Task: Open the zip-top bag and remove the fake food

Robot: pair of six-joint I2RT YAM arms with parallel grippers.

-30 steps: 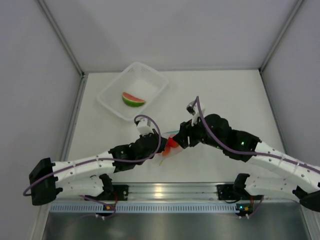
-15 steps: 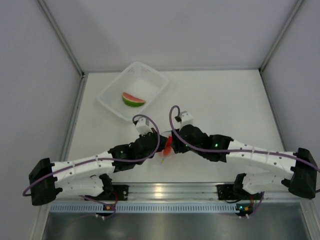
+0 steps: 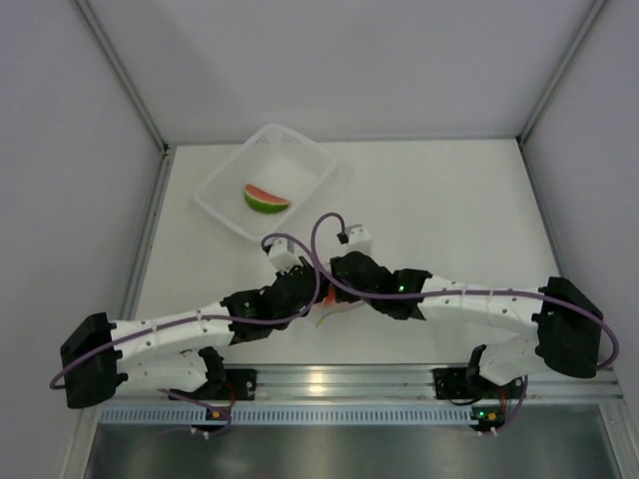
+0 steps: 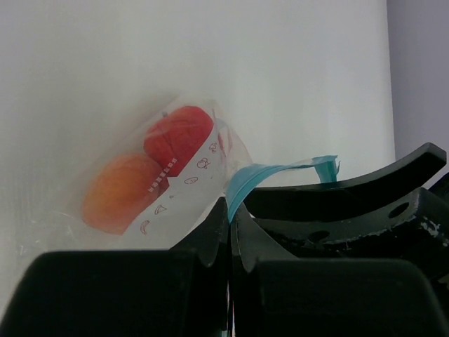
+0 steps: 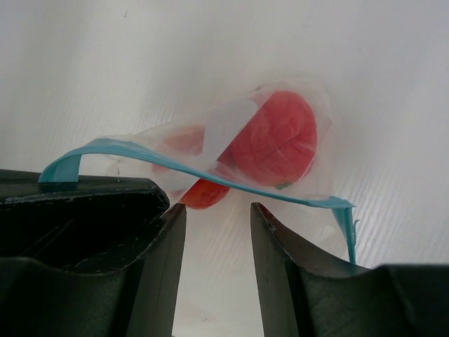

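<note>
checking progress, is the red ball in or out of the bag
Inside: the red ball shows through the clear zip-top bag.

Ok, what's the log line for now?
left gripper: jaws shut on zip-top bag; right gripper: jaws open by zip strip; watermelon: in basket

No words, brands or numbers can be read anywhere. The zip-top bag [image 4: 184,184] bears a few small red printed symbols [image 4: 203,165] beside a white dashed strip [image 4: 165,175], too small and blurred to make out
</note>
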